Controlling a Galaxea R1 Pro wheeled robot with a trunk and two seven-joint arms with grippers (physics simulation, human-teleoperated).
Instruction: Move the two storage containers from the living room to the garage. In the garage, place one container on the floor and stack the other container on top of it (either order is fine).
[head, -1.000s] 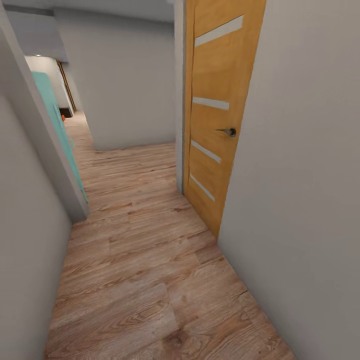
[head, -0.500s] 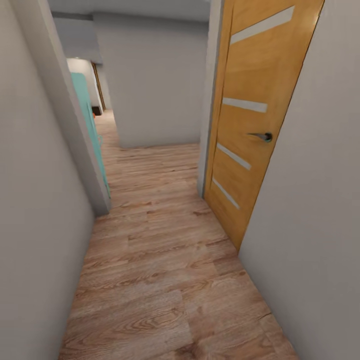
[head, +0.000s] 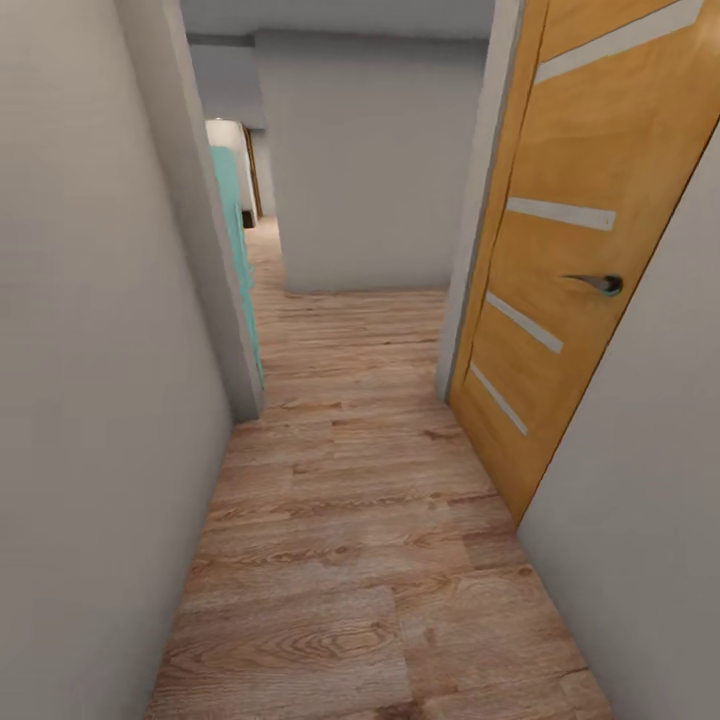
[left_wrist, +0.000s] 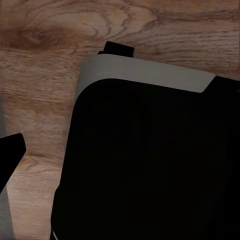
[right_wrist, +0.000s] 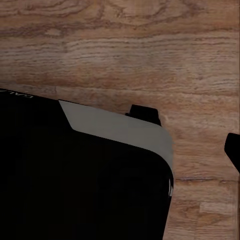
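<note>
The two storage containers are out of view. I am in a narrow corridor with pale wood-plank flooring (head: 370, 520). In the left wrist view a dark sliver of a finger (left_wrist: 9, 155) juts in over the planks beside my black, grey-edged base (left_wrist: 150, 165). The right wrist view has a similar dark sliver (right_wrist: 234, 150) beside the same base (right_wrist: 75, 180). Neither view lets me tell whether the fingers are open or shut.
A grey wall runs close along the left, ending in a corner (head: 215, 300) with a teal panel (head: 236, 240) behind it. On the right stands an orange wooden door (head: 590, 250) with a metal handle (head: 597, 284). A grey wall (head: 370, 170) blocks straight ahead; the passage continues at its left.
The whole head view has shifted as I turn left in the corridor. The orange door and the left wall corner now sit further right in the picture.
</note>
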